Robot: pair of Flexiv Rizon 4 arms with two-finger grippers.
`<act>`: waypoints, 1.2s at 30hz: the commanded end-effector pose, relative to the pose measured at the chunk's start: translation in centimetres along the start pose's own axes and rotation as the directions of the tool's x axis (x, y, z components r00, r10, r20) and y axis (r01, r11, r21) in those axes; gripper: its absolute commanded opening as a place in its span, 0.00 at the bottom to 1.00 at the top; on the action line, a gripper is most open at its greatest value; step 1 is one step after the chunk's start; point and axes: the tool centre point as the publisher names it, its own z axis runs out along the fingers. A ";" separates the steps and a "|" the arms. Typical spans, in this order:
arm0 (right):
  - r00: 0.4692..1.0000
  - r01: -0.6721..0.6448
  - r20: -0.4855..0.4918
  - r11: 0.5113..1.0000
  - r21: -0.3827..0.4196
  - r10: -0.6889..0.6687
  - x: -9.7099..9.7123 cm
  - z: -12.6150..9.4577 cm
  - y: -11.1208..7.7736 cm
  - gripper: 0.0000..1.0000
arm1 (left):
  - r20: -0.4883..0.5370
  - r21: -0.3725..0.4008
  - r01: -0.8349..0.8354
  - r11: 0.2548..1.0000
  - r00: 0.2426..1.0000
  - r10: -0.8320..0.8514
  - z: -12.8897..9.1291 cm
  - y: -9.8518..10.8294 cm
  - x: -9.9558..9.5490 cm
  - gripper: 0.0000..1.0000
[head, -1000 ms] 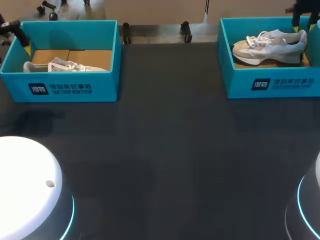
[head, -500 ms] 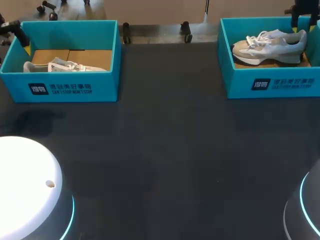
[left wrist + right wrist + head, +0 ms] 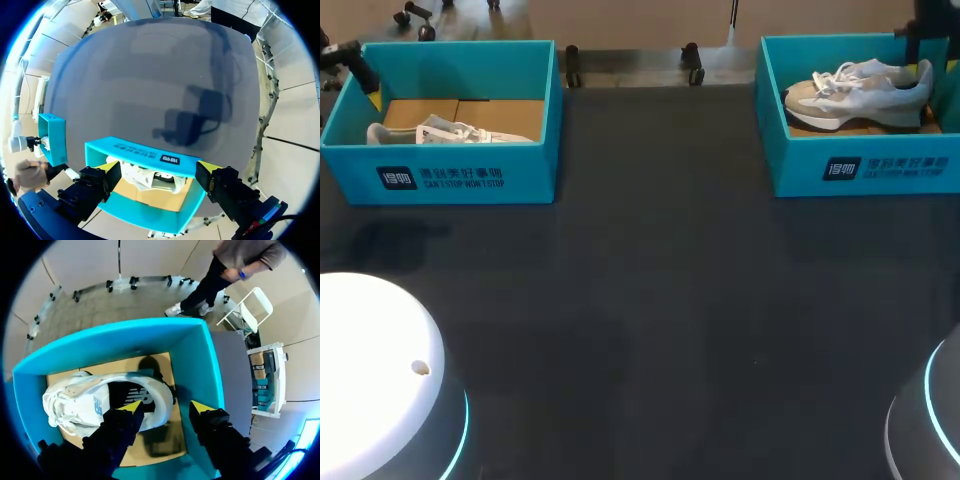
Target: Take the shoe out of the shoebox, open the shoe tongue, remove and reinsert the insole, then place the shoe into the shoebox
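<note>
While the R tool [image 3: 166, 407], fingers apart, shifts slightly over the shoe [image 3: 90, 395] lying beneath it in the shoebox [image 3: 125, 340], heel under one tip, no grip exists yet, so take-out's pending.

Shoeboxes: two, the left box [image 3: 470, 175] and the right box [image 3: 800, 165], both teal. Shoes: two, a left shoe [image 3: 450, 132] and a right shoe [image 3: 860, 90], one per box.

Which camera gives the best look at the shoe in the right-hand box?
Right wrist view: it looks down on the shoe from close above, laces and opening plain. Head view shows only its side, far off. Left wrist view: too small to tell.
</note>
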 end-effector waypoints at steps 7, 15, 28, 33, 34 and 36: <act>1.000 0.013 -0.003 0.999 0.047 -0.013 0.5 2.6 0.9 0.55 | -0.002 -0.005 0.000 1.000 1.000 0.000 0.0 -0.2 0.0 1.00; 0.999 0.047 0.011 0.995 0.088 -0.048 0.2 3.8 0.9 0.55 | -0.002 -0.005 0.000 1.000 1.000 0.000 0.0 -0.2 0.0 1.00; 0.999 0.051 0.010 0.991 0.125 -0.053 -0.1 4.6 0.7 0.00 | -0.002 -0.005 0.000 1.000 1.000 0.000 0.0 -0.2 0.0 1.00; 1.000 0.008 -0.019 0.994 0.110 -0.006 -0.4 3.8 -0.4 0.00 | -0.002 -0.005 0.000 1.000 1.000 0.000 0.0 -0.2 0.0 1.00; 1.000 0.009 -0.018 0.994 0.111 -0.007 -0.4 3.7 -0.6 0.00 | -0.002 -0.005 0.000 1.000 1.000 0.000 0.0 -0.2 0.0 1.00; 1.000 0.010 -0.016 0.993 0.115 -0.008 -0.4 3.1 -1.2 0.00 | -0.002 -0.005 0.000 1.000 1.000 0.000 0.0 -0.2 0.0 1.00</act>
